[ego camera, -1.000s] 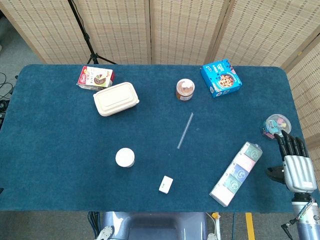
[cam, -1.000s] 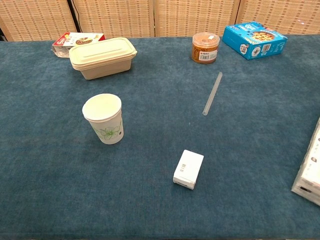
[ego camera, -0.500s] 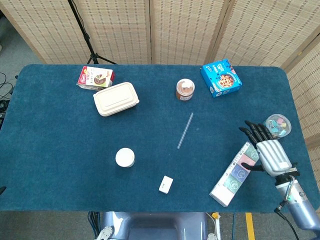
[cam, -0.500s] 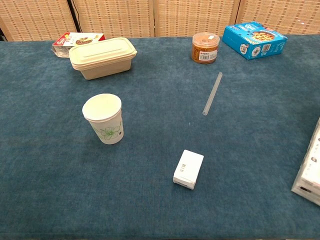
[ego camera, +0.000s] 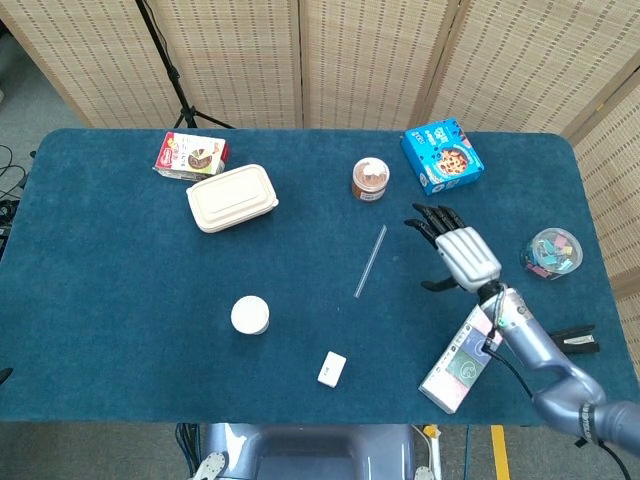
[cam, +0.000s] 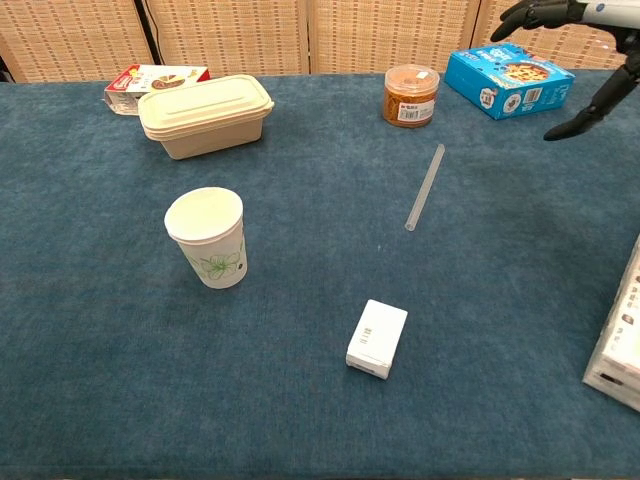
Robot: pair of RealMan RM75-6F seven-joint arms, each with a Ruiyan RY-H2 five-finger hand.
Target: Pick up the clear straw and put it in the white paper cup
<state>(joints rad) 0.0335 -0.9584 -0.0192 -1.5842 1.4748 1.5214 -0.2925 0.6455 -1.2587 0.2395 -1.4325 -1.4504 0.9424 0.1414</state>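
The clear straw (ego camera: 370, 261) (cam: 424, 187) lies flat on the blue cloth near the table's middle, running diagonally. The white paper cup (ego camera: 250, 315) (cam: 207, 238), printed with a green leaf, stands upright to the straw's left, nearer the front. My right hand (ego camera: 456, 251) (cam: 575, 45) hovers above the table to the right of the straw, fingers spread, holding nothing. In the chest view only its dark fingertips and thumb show at the top right corner. Only a dark tip of my left hand appears, at the head view's left edge.
A beige lidded food box (ego camera: 232, 198), a red carton (ego camera: 191, 155), a brown jar (ego camera: 369, 179) and a blue cookie box (ego camera: 442, 155) stand along the back. A small white box (ego camera: 332, 368) lies near the front, a long pastel package (ego camera: 470, 349) at right, a clip tub (ego camera: 555, 251) far right.
My right hand has swept from the table's right front edge leftward and toward the back, passing over the long package, and now shows in the chest view. Nothing else moved.
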